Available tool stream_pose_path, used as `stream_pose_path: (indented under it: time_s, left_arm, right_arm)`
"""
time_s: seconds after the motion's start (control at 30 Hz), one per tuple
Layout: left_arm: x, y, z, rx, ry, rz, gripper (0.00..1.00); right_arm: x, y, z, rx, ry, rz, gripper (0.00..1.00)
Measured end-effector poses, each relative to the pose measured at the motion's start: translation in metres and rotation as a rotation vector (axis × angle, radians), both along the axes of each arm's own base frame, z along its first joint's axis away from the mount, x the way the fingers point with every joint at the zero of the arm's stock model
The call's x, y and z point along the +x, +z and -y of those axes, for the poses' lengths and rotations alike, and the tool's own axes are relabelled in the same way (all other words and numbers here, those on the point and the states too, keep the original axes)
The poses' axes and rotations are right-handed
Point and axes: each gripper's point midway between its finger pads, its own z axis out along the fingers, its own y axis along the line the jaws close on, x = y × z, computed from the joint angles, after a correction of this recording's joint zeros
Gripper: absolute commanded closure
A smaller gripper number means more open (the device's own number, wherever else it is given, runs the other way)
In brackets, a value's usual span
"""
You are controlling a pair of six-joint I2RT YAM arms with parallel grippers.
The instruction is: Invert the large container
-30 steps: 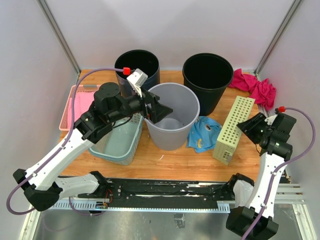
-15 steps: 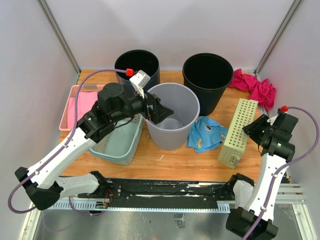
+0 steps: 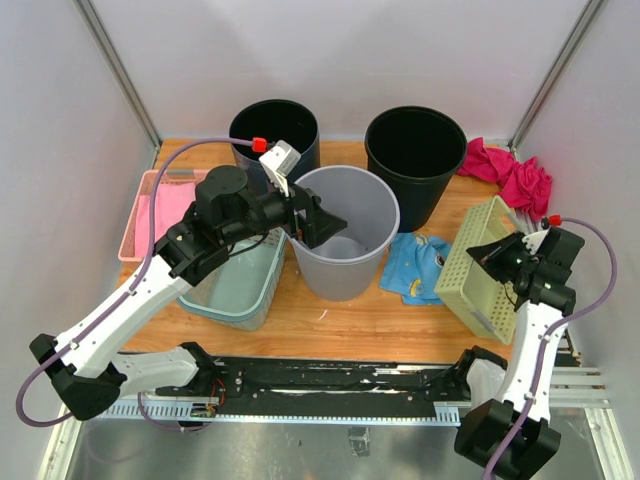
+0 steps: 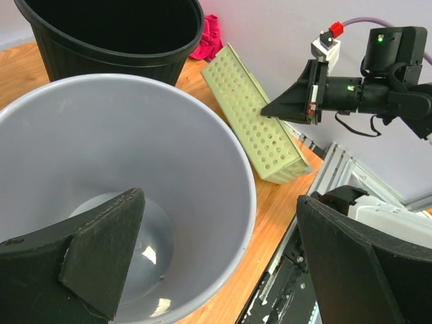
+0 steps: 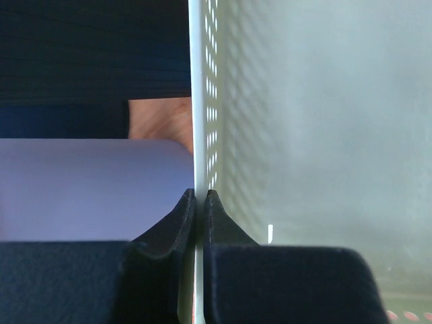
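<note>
A tall grey container (image 3: 345,250) stands upright mid-table, its mouth up. My left gripper (image 3: 308,222) is open and hovers above its mouth, not touching it. At the right, a long pale green perforated container (image 3: 478,268) leans tilted off the table. My right gripper (image 3: 492,256) is shut on its thin side wall. In the right wrist view the right gripper (image 5: 200,194) pinches that white-green wall (image 5: 304,135). The left wrist view shows the green container (image 4: 260,115) beyond the grey rim.
Two black buckets (image 3: 275,125) (image 3: 415,145) stand at the back. A teal basket (image 3: 235,285) and a pink tray (image 3: 160,215) lie under the left arm. A blue cloth (image 3: 412,268) lies between the grey and green containers. A magenta cloth (image 3: 512,172) sits back right.
My right gripper has shut on the green container's wall. That container shifted right and tipped from standing on its edge to leaning over. The left arm has barely moved.
</note>
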Motion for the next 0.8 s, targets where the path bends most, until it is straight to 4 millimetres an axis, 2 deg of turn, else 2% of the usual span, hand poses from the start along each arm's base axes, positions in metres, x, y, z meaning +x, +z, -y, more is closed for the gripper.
stream_pose_path:
  time_s: [0.43, 0.67, 0.8]
  left_arm:
    - [0.001, 0.0, 0.0, 0.0, 0.004, 0.0, 0.01]
    - [0.002, -0.004, 0.002, 0.007, 0.002, -0.008, 0.01]
    - [0.004, -0.007, 0.004, 0.014, -0.002, -0.016, 0.01]
  right_arm:
    - [0.032, 0.05, -0.038, 0.362, 0.09, 0.239, 1.0]
    - [0.039, 0.058, -0.042, 0.489, 0.085, 0.291, 1.0]
    - [0.038, 0.04, -0.042, 0.543, 0.069, 0.281, 1.0]
